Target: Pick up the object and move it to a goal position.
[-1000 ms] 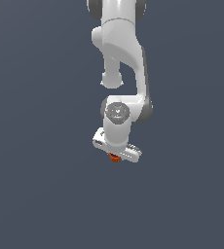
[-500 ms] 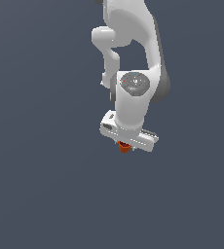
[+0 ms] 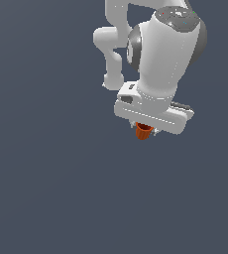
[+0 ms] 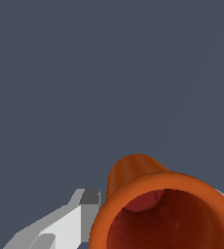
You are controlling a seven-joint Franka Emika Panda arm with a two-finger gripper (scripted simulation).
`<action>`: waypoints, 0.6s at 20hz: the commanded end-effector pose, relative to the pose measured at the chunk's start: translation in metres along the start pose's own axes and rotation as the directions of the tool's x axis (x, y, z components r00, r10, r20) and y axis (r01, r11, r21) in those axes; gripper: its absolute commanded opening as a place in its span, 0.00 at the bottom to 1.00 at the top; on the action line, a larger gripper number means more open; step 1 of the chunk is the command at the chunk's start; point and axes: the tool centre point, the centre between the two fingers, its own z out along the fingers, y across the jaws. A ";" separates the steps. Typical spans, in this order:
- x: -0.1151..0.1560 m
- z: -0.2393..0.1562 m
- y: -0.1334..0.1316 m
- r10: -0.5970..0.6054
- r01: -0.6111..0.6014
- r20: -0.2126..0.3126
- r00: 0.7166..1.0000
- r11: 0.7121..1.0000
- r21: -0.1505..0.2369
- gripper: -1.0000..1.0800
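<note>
The orange-red cup (image 3: 143,131) hangs under my white gripper (image 3: 146,130) in the exterior view, held above the dark floor. Nearly all of it shows below the hand; the fingers are mostly hidden behind the hand's body. In the wrist view the cup (image 4: 153,204) fills the lower part of the picture, its rimmed mouth facing the camera and its narrower base pointing away. One grey-white finger (image 4: 80,209) lies against the cup's side; the other barely shows at the picture's edge. The gripper is shut on the cup.
The white arm (image 3: 160,49) rises from the hand toward the top of the exterior view. The plain dark grey-blue surface (image 3: 51,188) lies all around, and no other object shows in either view.
The arm has carried the cup up and toward the exterior view's right; the hand and wrist now look much larger in that view. The cup stays in the gripper.
</note>
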 end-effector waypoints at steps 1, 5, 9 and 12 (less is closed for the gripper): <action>-0.006 -0.029 -0.010 0.000 0.000 0.000 1.000 1.000 0.000 0.00; -0.014 -0.072 -0.025 0.000 0.000 0.000 1.000 1.000 0.000 0.00; -0.021 -0.112 -0.039 0.000 0.000 0.000 1.000 1.000 0.000 0.00; -0.025 -0.136 -0.049 0.000 0.000 0.000 1.000 1.000 0.000 0.00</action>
